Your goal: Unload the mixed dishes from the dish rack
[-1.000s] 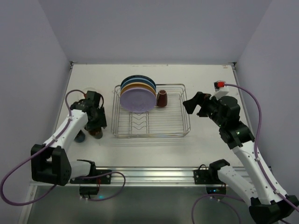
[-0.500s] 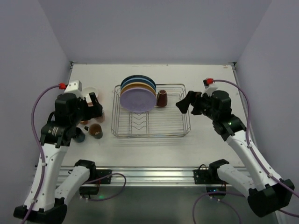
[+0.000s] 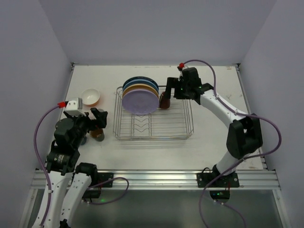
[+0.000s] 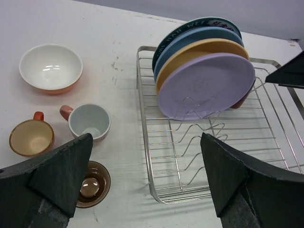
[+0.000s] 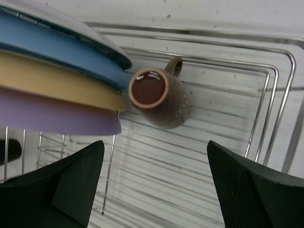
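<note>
The dish rack (image 3: 183,127) holds a row of upright plates: lavender (image 4: 206,85) in front, then yellow (image 4: 199,51), blue (image 4: 187,39) and a patterned-rim one (image 4: 209,22). A brown cup (image 5: 159,97) stands in the rack beside them, also seen from above as the brown cup (image 3: 165,100). My right gripper (image 5: 155,145) hangs open just above that cup, touching nothing. My left gripper (image 4: 146,140) is open and empty, raised over the cups left of the rack. On the table left of the rack stand an orange bowl (image 4: 51,67), an orange cup (image 4: 31,137), a pink cup (image 4: 89,121) and a second brown cup (image 4: 93,183).
The rack's wire rim (image 5: 285,95) stands up around the brown cup. The unloaded cups crowd the table between the rack and the left wall (image 3: 47,71). White walls close in the table at back and on both sides.
My left gripper opened, let go of a brown cup on the table and drew back upward. My right arm swung left over the rack to just above the brown cup.
</note>
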